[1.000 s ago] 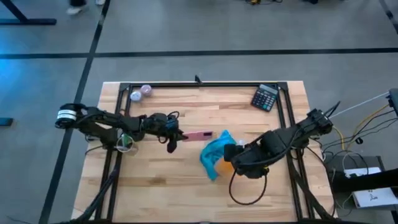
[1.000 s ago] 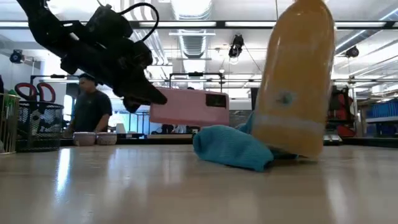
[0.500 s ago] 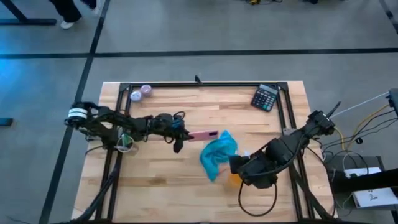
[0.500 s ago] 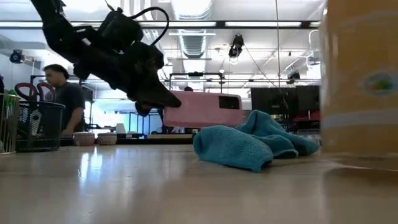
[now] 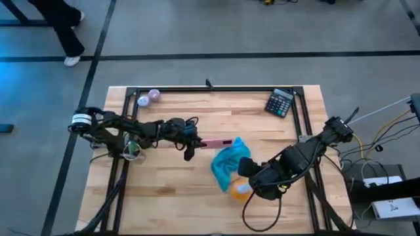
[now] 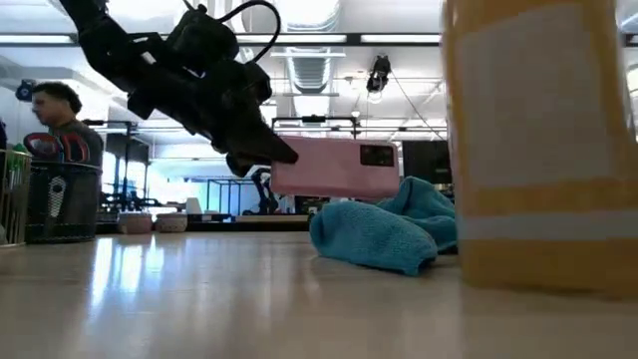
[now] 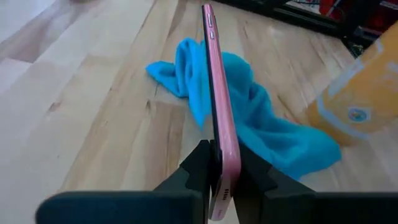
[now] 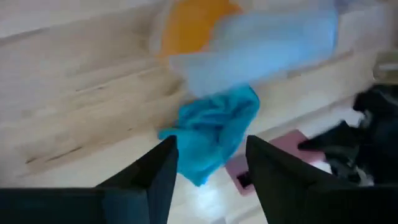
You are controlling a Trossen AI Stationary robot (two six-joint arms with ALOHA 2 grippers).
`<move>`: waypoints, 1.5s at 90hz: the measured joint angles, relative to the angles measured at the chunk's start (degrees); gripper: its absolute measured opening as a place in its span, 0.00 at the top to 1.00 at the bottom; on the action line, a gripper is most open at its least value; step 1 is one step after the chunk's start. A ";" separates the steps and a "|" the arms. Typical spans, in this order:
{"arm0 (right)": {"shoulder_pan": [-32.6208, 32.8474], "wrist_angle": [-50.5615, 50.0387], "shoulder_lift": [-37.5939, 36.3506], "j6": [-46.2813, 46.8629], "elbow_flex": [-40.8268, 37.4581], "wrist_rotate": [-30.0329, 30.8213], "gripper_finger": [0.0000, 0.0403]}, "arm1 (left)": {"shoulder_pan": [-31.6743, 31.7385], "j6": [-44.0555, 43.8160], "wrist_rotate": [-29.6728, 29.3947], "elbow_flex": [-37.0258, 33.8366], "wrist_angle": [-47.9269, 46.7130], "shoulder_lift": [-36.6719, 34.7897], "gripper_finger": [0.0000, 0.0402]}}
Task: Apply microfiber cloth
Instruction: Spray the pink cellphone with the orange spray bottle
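Low view, nearest item: orange spray bottle (image 6: 543,150), standing upright on the wooden surface (image 6: 199,299) at the picture's right, filling that side from top to base; behind and beside it, the microfiber cloth (image 6: 384,231), teal-blue, crumpled in a low heap on the surface, touching or nearly touching the bottle's near side; above the cloth, a pink phone (image 6: 339,167), held clear of the surface, long edge level, by the left pincer (image 6: 261,152), whose dark fingers close on the phone's end. High view: cloth (image 5: 228,162) lying near the middle of the surface, the phone (image 5: 214,142) just beside its upper-left corner, the left pincer (image 5: 189,141) reaching in from the left arm; the bottle (image 5: 241,190) just below and right of the cloth, at the tip of the right arm. Right pincer (image 5: 252,185): beside the bottle, with its fingers spread apart in the right wrist view and nothing between them; that view shows the cloth (image 8: 214,132) beyond the fingers, and the bottle (image 8: 199,25) blurred past it. Left wrist view: phone (image 7: 219,118) clamped on edge between the two fingers, cloth (image 7: 249,124) spread beneath and beyond it. Farther items: calculator (image 5: 280,103) near the far right corner; two small pale round objects (image 5: 148,98) near the far left corner; a person (image 6: 55,130) in the room behind the surface
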 joint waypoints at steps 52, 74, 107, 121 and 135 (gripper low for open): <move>0.13 -1.72 -1.07 49.98 0.00 -13.86 0.91 | 0.00 0.61 0.15 -0.15 -3.22 -0.26 0.93; 2.01 10.79 -0.91 46.85 0.00 -18.50 0.99 | 0.00 0.68 0.25 -0.20 -4.49 -0.58 0.93; 1.98 22.58 3.46 39.71 -0.02 -18.51 1.00 | 0.00 1.02 0.57 -0.24 -13.58 -6.30 0.93; 0.94 25.70 4.82 37.64 -0.02 -14.87 1.00 | 0.00 1.45 0.58 -0.26 -17.03 -9.37 0.93; -0.70 25.35 5.05 38.96 -0.02 -2.39 0.99 | 0.00 1.69 0.28 -0.26 -18.26 -12.06 0.93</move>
